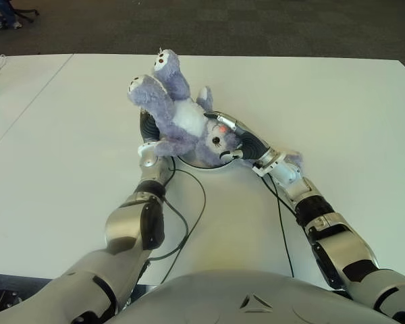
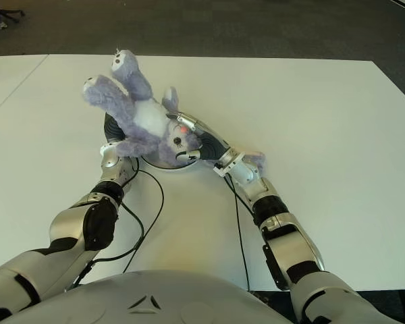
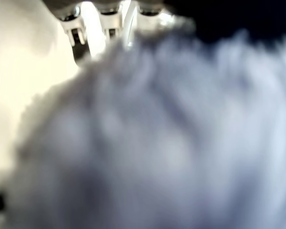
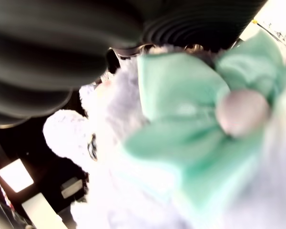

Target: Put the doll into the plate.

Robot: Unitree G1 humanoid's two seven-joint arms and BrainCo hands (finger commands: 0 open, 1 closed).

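Purple plush fur everywhere: a lavender bunny with a white belly, head down and legs up, held between both hands over a white plate near the middle of the white table, slightly toward the near edge. Left hand at the bunny's left flank, fingers pressed into the fur, grasping the body. Right hand open on the bunny's head, dark ribbed palm against it. Mint green bow with a pale knot filling the right wrist view, close against the palm. Head low over the plate; contact with it impossible to tell. Feet with dark-marked soles pointing toward the far edge. Black cables trailing over the table near the forearms.
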